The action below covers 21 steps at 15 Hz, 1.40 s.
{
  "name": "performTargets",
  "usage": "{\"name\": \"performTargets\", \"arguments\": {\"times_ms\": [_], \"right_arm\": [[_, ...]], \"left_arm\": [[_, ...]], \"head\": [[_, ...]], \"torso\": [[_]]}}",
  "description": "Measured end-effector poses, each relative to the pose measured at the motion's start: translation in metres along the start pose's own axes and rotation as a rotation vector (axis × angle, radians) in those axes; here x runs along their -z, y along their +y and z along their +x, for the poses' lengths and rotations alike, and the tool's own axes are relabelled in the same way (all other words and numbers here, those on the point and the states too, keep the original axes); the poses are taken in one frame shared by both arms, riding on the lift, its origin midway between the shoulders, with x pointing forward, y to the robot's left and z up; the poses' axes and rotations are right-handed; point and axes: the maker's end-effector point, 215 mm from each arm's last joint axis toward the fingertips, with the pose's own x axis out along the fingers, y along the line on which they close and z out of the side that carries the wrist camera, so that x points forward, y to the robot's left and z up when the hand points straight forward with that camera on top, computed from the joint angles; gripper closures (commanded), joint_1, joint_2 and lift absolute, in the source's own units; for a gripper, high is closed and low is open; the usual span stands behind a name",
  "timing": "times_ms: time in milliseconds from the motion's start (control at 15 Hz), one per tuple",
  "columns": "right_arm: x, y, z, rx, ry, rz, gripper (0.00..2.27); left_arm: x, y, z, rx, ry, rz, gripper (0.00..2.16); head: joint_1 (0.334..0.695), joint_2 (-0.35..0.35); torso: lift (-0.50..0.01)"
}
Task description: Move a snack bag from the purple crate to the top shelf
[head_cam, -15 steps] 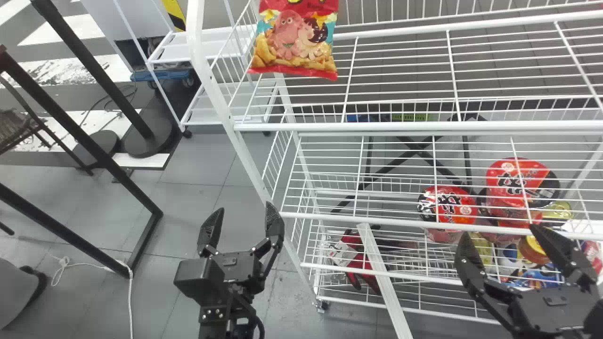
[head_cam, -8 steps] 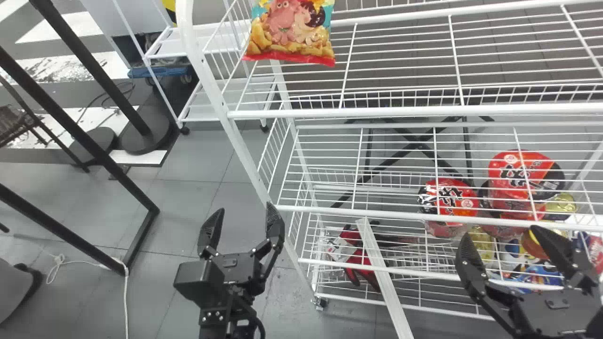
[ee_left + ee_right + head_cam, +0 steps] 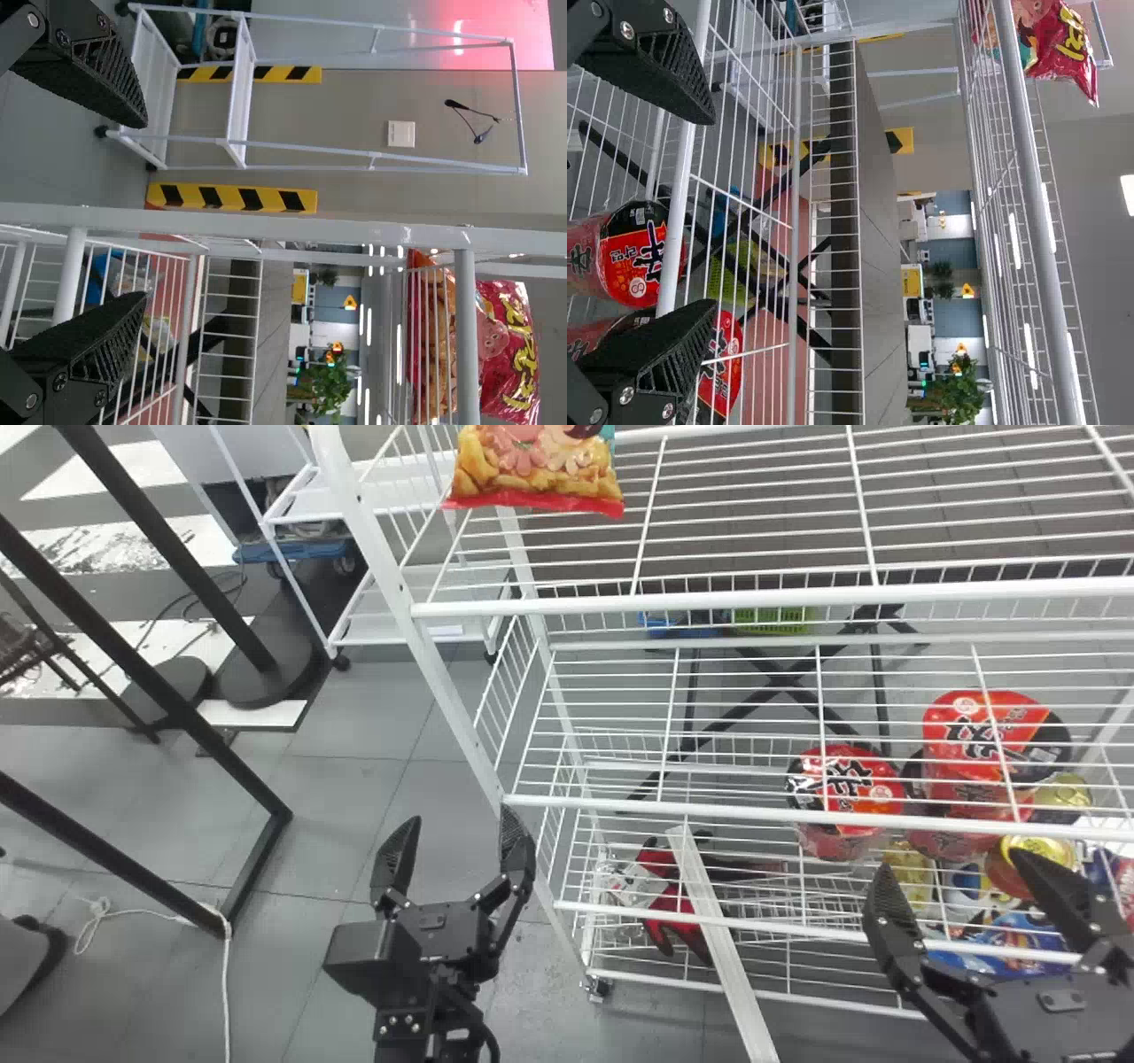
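- One snack bag (image 3: 536,474) is resting on the top shelf (image 3: 771,600), at its left end, with its printed face turned towards the near side
- The left gripper (image 3: 462,814) is hanging on the near side, just left of the wire rack (image 3: 726,812), its two fingers standing wide apart and holding nothing
- The right gripper (image 3: 951,859) is hanging at the near right, in front of the rack's lower levels, its two fingers also standing wide apart, with nothing between them
- At least two instant noodle packs with red lids are showing through the wires on the right, one (image 3: 846,784) further left and one (image 3: 979,735) further right; more are lying beneath them, but the exact number cannot be told
- One blue snack packet (image 3: 1010,942) is lying low on the right, beyond the right gripper
- One red-and-black item (image 3: 678,908) is lying low inside the rack, on the left, and one pale strip (image 3: 722,939) is slanting across in front of it
- One green basket (image 3: 771,620) is sitting on the far side of the rack, with one blue item (image 3: 678,624) just left of it
- One white cart (image 3: 403,640) is standing at the far left
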Motion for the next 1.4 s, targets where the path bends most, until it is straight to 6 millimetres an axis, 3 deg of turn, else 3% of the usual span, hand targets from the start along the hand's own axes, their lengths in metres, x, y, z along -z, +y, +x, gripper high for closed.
{"name": "performTargets", "arguments": {"times_ms": [1400], "right_arm": [[-0.0001, 0.0038, 0.0064, -0.002, -0.005, -0.001, 0.08]], "left_arm": [[-0.0032, 0.0030, 0.0066, -0.002, -0.015, -0.016, 0.14]], "head": [[0.695, 0.268]], "torso": [[-0.375]]}}
